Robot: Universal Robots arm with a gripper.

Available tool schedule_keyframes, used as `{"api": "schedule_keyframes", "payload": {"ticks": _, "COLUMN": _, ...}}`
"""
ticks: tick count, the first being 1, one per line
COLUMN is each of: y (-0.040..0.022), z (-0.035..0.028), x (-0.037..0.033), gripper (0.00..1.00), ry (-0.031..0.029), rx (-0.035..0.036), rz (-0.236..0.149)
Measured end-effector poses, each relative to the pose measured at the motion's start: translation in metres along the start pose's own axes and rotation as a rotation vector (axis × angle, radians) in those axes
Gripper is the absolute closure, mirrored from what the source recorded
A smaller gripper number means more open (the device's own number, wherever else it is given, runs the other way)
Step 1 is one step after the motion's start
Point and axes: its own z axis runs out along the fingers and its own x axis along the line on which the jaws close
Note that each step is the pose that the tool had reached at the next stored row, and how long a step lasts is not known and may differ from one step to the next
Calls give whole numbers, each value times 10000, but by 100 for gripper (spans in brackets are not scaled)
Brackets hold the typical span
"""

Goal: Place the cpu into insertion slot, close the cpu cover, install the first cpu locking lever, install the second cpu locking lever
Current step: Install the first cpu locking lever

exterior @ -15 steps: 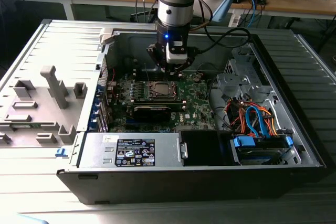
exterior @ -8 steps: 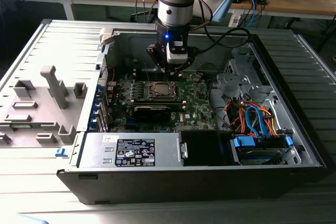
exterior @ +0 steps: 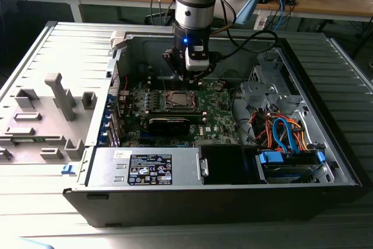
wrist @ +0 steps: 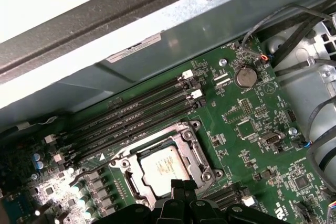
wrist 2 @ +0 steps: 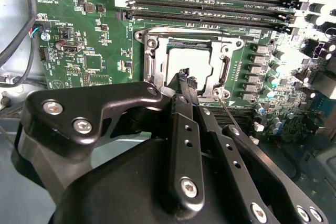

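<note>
Tool [wrist 2: 185,80]: black fingers pressed together, tips low over the near edge of the socket, holding nothing; seen also in the exterior view [exterior: 189,76], hanging over the motherboard inside the open computer case [exterior: 326,80].
Cpu [wrist: 164,165]: seated flat in the insertion slot, silver-grey top showing through the cover window; in the second wrist view [wrist 2: 185,60] partly behind the fingertips.
Insertion slot [exterior: 178,100]: near the middle of the green motherboard [wrist: 247,129], just beside the four black memory slots [wrist: 142,111].
Cpu cover [wrist 2: 226,61]: lying down flat around the chip, metal frame lit bright on one side; in the first wrist view [wrist: 197,156] framing the chip.
Locking lever [wrist 2: 227,109]: thin wire rod slanting up off the board beside the socket corner, not latched.
Coin battery [wrist: 244,76]: on the board, well apart from the socket.
Power supply [exterior: 145,168]: at the case front, white and black labels, print too small to read.
Board writing: small white lettering, not legible.
Grey fixture plate [exterior: 46,115]: on the counter at the exterior view's left.
</note>
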Motion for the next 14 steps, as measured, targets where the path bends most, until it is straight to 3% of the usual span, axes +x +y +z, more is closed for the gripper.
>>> {"api": "schedule_keyframes", "payload": {"ticks": 14, "y": 0, "z": 0, "x": 0, "gripper": 89, "ry": -6, "rx": 0, "rz": -203}}
